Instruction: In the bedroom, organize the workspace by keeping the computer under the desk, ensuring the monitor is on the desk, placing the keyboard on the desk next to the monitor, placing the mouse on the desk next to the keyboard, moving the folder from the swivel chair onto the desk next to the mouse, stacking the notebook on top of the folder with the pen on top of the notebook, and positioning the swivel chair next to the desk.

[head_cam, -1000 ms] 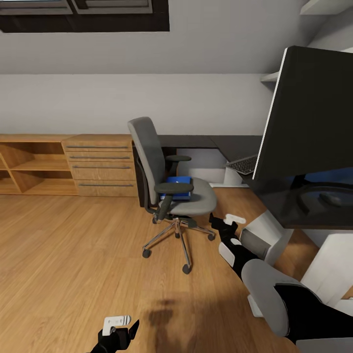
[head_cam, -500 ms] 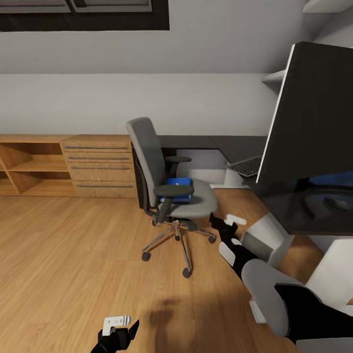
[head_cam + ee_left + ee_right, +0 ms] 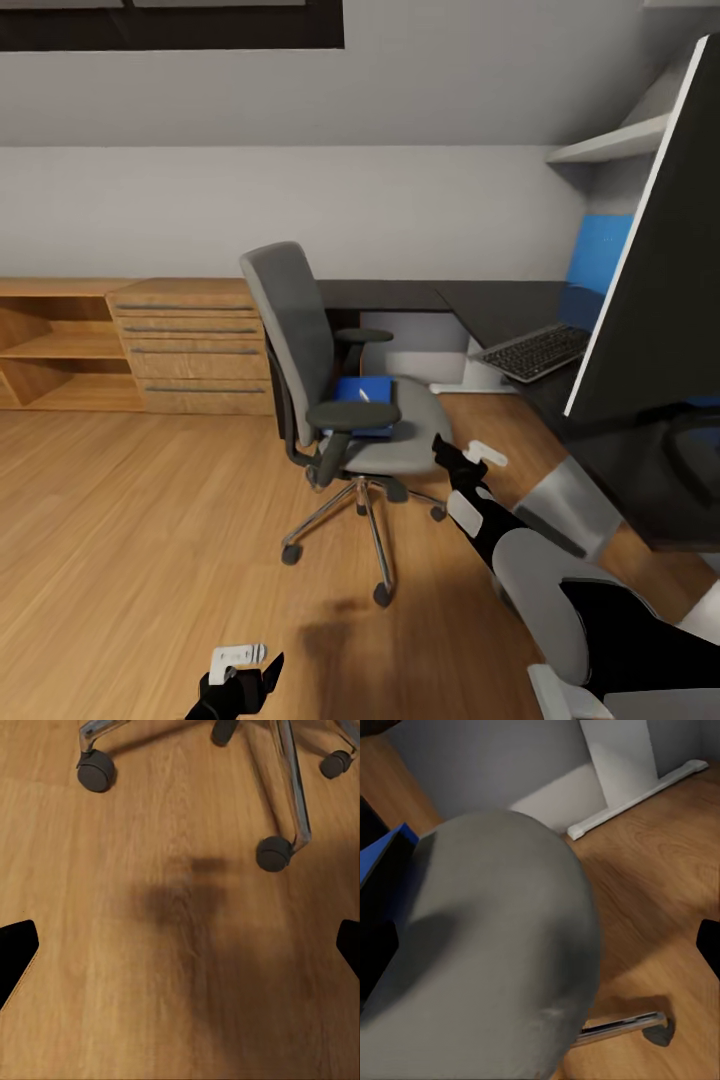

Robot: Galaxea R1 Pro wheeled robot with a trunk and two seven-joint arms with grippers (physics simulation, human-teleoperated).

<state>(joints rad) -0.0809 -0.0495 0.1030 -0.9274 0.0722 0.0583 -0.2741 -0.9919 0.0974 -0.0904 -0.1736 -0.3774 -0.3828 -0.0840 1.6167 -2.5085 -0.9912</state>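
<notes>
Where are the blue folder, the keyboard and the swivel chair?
folder (image 3: 362,391), head view, blue cover.
keyboard (image 3: 535,351), head view, middle of keys.
swivel chair (image 3: 288,330), head view, grey backrest.

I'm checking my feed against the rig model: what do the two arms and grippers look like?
The right arm has glossy black links with large rounded grey shells and a white band near the wrist. The right gripper is black with a white fingertip piece. The left gripper is black too, with a small white block bearing a dark mark. No cables are visible.
</notes>
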